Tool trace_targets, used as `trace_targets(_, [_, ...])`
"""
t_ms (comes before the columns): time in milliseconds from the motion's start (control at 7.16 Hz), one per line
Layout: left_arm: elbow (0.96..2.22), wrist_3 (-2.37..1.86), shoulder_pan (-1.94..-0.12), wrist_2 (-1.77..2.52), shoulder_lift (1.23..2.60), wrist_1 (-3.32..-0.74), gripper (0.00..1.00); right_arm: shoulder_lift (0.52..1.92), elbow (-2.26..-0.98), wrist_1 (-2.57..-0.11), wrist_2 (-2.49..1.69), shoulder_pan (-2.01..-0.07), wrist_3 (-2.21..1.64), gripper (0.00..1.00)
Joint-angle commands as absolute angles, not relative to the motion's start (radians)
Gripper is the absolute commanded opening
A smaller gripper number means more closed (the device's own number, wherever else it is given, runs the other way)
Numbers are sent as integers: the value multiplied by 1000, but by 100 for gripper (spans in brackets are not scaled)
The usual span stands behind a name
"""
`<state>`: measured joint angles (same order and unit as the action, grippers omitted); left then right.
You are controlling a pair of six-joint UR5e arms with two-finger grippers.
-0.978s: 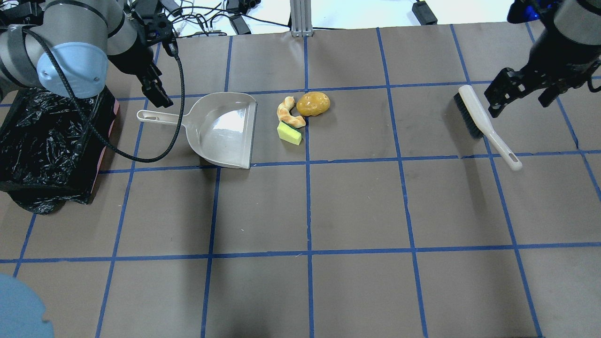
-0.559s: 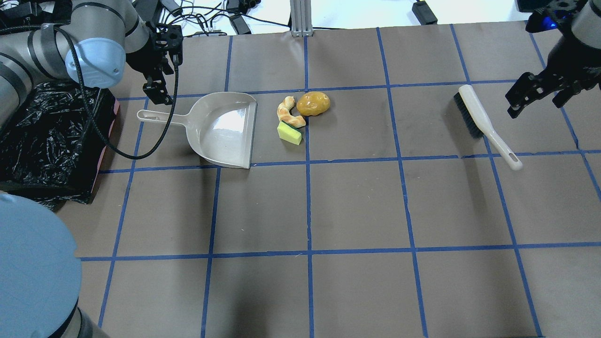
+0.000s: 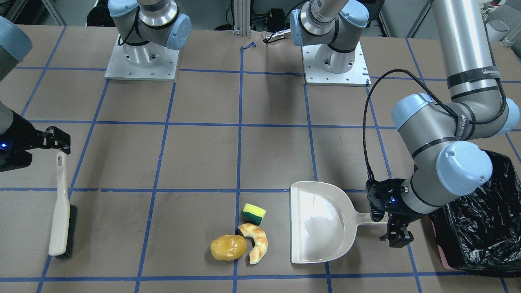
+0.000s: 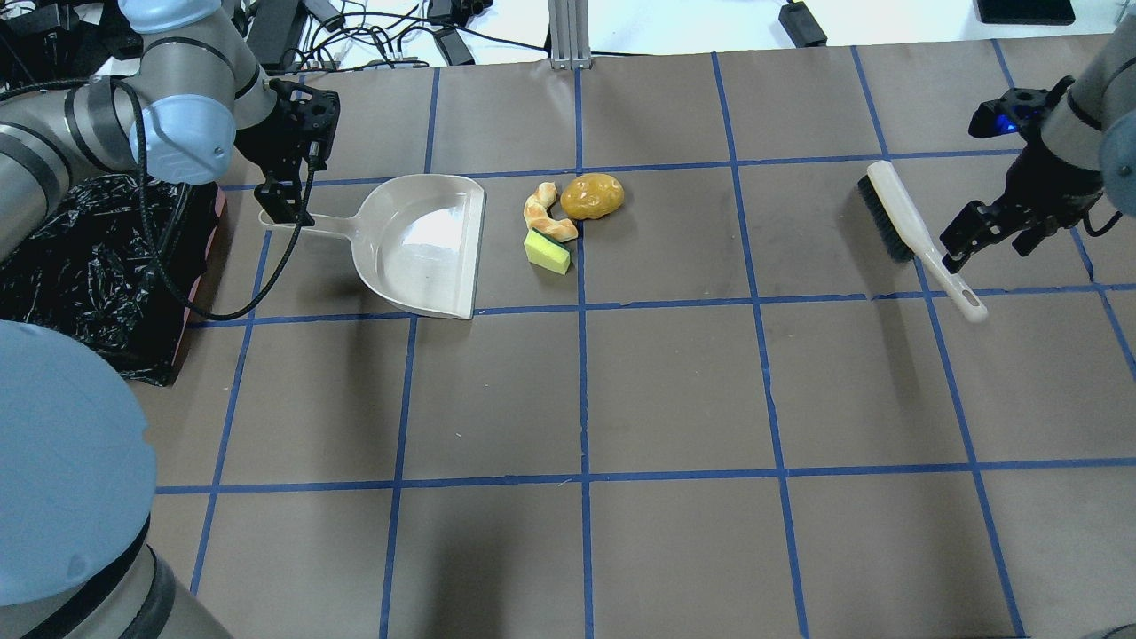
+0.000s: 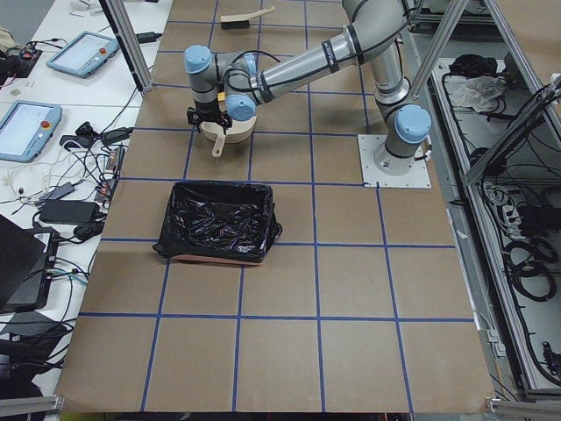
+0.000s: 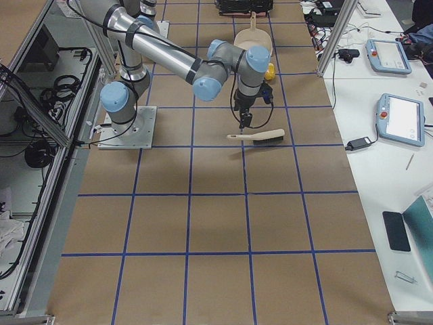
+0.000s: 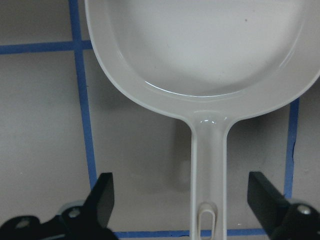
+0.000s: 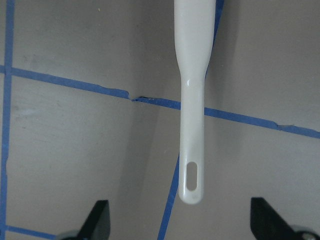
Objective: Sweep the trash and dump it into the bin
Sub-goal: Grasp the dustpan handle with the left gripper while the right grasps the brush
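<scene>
The trash lies together beside the dustpan's mouth: a yellow sponge (image 4: pixel 547 251), a potato (image 4: pixel 592 196) and a croissant piece (image 4: pixel 546 215). The beige dustpan (image 4: pixel 417 244) lies flat with its handle toward the bin (image 4: pixel 80 266), which is lined with a black bag at the left. My left gripper (image 4: pixel 284 204) is open and empty; in the left wrist view (image 7: pixel 182 200) its fingers straddle the dustpan handle (image 7: pixel 207 165) without touching it. My right gripper (image 4: pixel 963 244) is open and empty over the handle end of the brush (image 4: pixel 914 231); the handle (image 8: pixel 192 100) lies between its fingers.
The brush lies at the far right, bristles toward the trash. Cables and power bricks (image 4: pixel 382 35) lie beyond the table's far edge. In the front-facing view both arm bases (image 3: pixel 142 53) stand at the top.
My left gripper has moved down and left, over the dustpan handle's end. My right gripper has come down and toward the brush handle's end. Trash, dustpan and brush have not moved.
</scene>
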<state>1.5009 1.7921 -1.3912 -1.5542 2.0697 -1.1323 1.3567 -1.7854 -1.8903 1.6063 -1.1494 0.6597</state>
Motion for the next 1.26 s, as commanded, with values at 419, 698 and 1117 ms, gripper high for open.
trace_targets(419, [1559,1793,-1368,-1557,2071,-1120,97,1233,-1802,-1985,1609,-1147,686,100])
trace_targets(698, [1563,1796,-1358,-1557,2071,-1121,98,1213,-1804,-1985,1611,-1147,686,89])
trace_targets(1117, [1568,1819,-1342,-1554,2074,-1112,95,1210,-1804,-1982,1620,-1147,684,69])
